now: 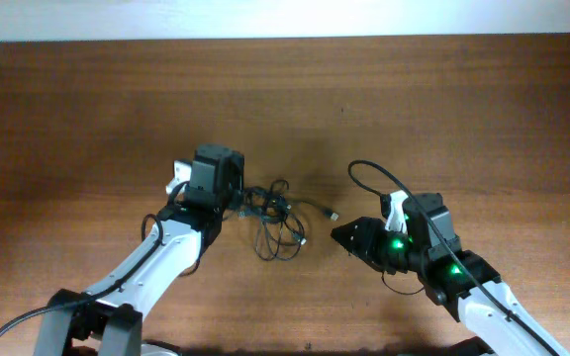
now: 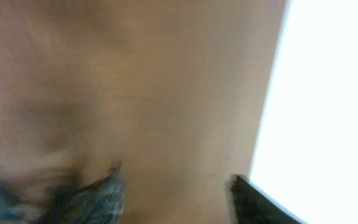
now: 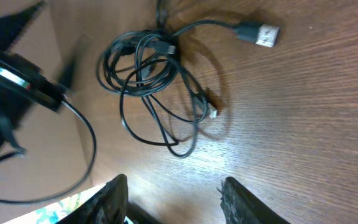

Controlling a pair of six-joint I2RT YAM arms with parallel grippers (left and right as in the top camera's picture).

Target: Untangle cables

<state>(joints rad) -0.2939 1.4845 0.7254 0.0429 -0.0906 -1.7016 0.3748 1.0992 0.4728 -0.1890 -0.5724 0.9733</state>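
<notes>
The cables (image 1: 273, 220) lie in a loose tangled bunch of thin black wire on the wooden table between the two arms. One strand runs right to a silvery plug (image 1: 332, 214). In the right wrist view the bunch (image 3: 146, 81) lies ahead of the fingers, with a USB plug (image 3: 260, 34) and a small plug (image 3: 212, 112). My left gripper (image 1: 239, 201) is at the bunch's left edge. In its own blurred view (image 2: 176, 196) the fingers are apart with only bare wood between them. My right gripper (image 1: 342, 235) is open and empty (image 3: 176, 199), just right of the bunch.
A thicker black cord (image 1: 376, 178) loops from the right arm. The left arm (image 3: 8, 74) and its cord (image 3: 87, 134) show at the left of the right wrist view. The table's far edge meets a white wall (image 1: 285, 20).
</notes>
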